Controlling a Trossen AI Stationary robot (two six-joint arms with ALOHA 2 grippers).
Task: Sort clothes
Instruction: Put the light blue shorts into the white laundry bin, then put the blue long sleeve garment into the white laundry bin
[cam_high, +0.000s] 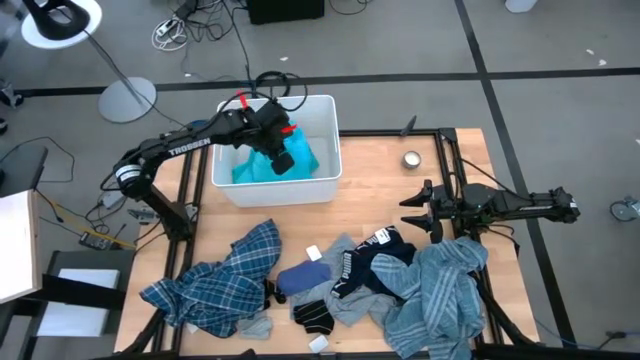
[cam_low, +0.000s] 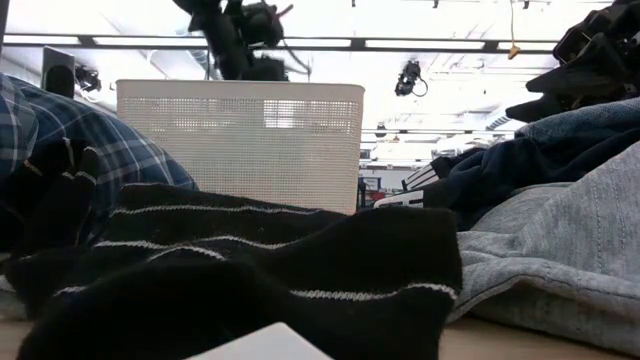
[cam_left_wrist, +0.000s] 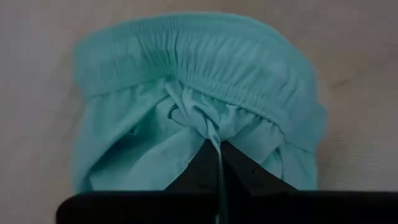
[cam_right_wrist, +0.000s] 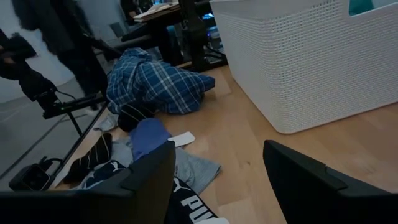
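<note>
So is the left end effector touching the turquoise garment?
Touching. The left wrist view shows the left end effector shut on the turquoise garment, fabric bunched at its tips.

left gripper (cam_left_wrist: 219, 163) tips buried in the bunched turquoise shorts (cam_left_wrist: 199, 99), so the contact is hidden. low view: black-striped piece (cam_low: 250, 270) fills the foreground and blocks the table, white bin (cam_low: 240, 140) base cut behind it. blue plaid shirt (cam_low: 60, 130) runs off the frame edge. right gripper (cam_right_wrist: 217, 180) finger bases cropped (only the tips show).
</note>
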